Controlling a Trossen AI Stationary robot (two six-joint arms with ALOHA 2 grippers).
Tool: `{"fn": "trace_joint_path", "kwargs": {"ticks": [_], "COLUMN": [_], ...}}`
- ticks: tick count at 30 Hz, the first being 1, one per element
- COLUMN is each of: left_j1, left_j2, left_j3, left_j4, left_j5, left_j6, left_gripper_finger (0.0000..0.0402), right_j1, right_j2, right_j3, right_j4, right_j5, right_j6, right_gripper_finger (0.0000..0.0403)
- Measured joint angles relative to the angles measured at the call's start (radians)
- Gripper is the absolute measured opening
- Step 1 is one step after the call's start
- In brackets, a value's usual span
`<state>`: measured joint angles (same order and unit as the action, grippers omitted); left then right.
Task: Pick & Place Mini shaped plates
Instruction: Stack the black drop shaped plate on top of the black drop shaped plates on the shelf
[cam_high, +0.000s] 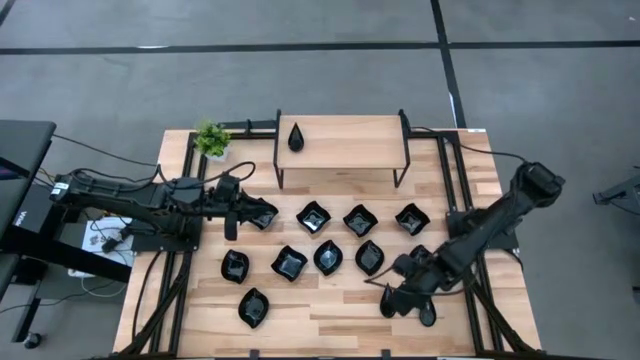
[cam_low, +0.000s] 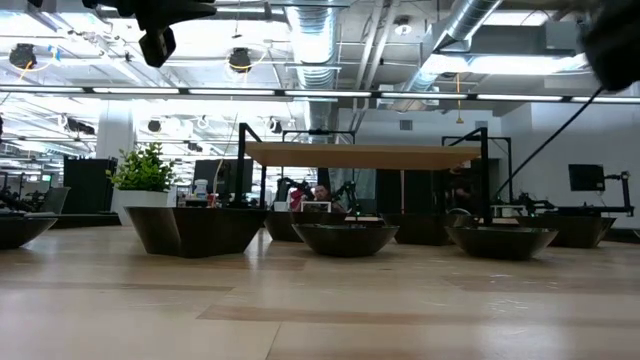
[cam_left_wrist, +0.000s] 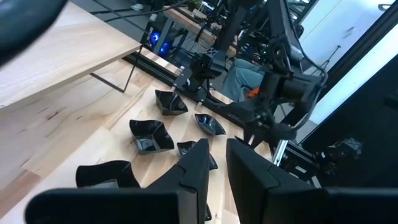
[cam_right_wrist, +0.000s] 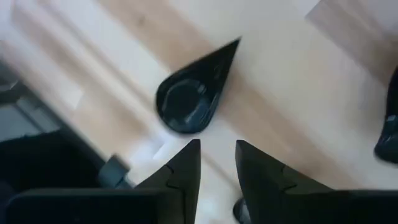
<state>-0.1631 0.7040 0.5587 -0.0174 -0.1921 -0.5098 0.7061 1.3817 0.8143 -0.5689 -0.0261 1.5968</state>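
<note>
**Right tool over a teardrop plate.** My right tool (cam_right_wrist: 216, 147) hangs above a small glossy black teardrop-shaped plate (cam_right_wrist: 189, 102). Its two dark fingers are parted by a narrow gap and hold nothing. The plate lies flat on the light wooden desk (cam_high: 330, 312), well in front of the right end of the wooden shelf with black metal legs (cam_high: 345, 142).

- **How it should handle:** I judge the plate light, rigid and slick, and likely to chip if dropped.
- **Why not from above:** a shallow dish lying flat gives a straight downward pinch little to close on.
- **Where to take hold:** the raised rim looks like the best hold, with one finger inside the bowl and one outside. The broad rounded end is the better place, because the wall there looks deepest. The tapered point would probably pivot or slip out of the pinch.

A second black teardrop plate (cam_high: 297, 137) already stands on the shelf's left part. The other black wavy-edged plates (cam_high: 314, 216) lie in rows just in front of the shelf.

My left tool (cam_left_wrist: 217, 147) waits in front of the shelf's left end, close to one plate. Its fingers are also narrowly parted, with nothing between them.
</note>
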Motion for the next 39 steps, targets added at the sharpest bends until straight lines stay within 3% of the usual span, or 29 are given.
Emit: {"fn": "trace_joint_path", "kwargs": {"ticks": [8, 13, 21, 39], "left_j1": [0.0, 0.0, 0.0, 0.0], "left_j2": [0.0, 0.0, 0.0, 0.0], "left_j3": [0.0, 0.0, 0.0, 0.0], "left_j4": [-0.001, -0.001, -0.004, -0.004], "left_j5": [0.0, -0.001, -0.002, -0.002], "left_j6": [0.0, 0.0, 0.008, 0.008], "left_gripper_finger": [0.0057, 0.0057, 0.0057, 0.0057], "right_j1": [-0.028, -0.028, -0.029, -0.028], "right_j2": [0.093, 0.112, 0.112, 0.112], "right_j3": [0.0, -0.001, -0.001, -0.001], "right_j4": [0.015, 0.095, 0.067, 0.053], "right_j5": [0.001, 0.012, 0.036, 0.102], "right_j6": [-0.004, -0.04, -0.035, -0.033], "right_gripper_finger": [0.0102, 0.0134, 0.0178, 0.0128]}}
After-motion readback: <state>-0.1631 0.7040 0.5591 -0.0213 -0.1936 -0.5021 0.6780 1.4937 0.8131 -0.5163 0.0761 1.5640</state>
